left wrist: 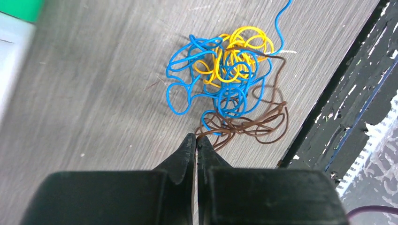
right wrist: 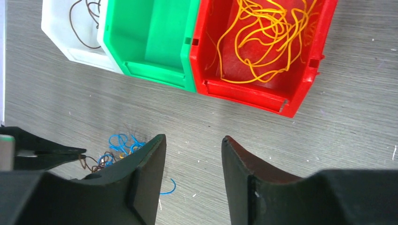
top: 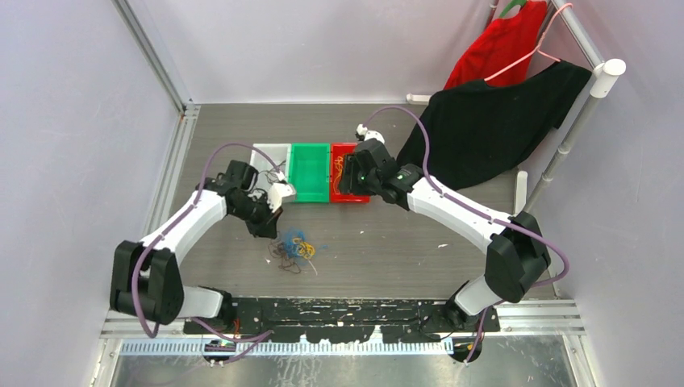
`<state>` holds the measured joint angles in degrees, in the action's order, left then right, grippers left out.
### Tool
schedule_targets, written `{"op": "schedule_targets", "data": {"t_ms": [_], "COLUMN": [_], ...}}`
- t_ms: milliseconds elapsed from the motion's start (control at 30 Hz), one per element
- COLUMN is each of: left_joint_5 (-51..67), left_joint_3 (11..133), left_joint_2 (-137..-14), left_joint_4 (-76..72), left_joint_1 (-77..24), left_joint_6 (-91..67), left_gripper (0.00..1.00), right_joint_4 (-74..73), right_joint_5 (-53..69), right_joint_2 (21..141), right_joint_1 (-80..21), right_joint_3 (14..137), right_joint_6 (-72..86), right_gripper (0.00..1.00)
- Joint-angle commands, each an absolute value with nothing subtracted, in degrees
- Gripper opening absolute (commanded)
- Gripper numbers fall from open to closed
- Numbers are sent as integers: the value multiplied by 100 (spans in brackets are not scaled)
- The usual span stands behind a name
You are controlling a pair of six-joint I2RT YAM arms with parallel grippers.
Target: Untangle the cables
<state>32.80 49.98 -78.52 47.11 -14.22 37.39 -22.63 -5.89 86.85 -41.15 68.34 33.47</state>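
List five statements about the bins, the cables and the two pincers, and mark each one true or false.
1. The red bin holds orange-yellow cables. True.
2. The green bin holds blue cable. False: no cable shows in it.
3. The white bin holds a brown cable. True.
4. The right pincer grips an orange cable. False: it is open and holds nothing.
5. The left pincer is wide open. False: it is shut, pinching the brown strand at the edge of the tangle.
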Motion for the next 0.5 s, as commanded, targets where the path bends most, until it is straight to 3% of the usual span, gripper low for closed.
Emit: {"op": "schedule_targets", "data": {"t_ms": [0, 200, 467], "left_joint_5": [3182, 3065, 3318], "left_joint_3": [5625, 6388, 7343], "left_joint_2": [-7058, -6658, -6478], "left_joint_4": [5228, 5867, 6479], "left_joint_1": [-1423, -1451, -1467], "left_joint_6": [3589, 3193, 2642], "left_gripper": [0, 0, 0], "right_joint_4": [-1787, -1010, 694], "right_joint_5": [-779, -946, -397], "right_joint_2": [8420, 8323, 8098], "right_joint_1": [-4395, -5159, -5904], "right_joint_3": [6965, 6912, 6441], "right_joint_6": [3225, 2669, 2254], "right_gripper": [57, 71, 78]}}
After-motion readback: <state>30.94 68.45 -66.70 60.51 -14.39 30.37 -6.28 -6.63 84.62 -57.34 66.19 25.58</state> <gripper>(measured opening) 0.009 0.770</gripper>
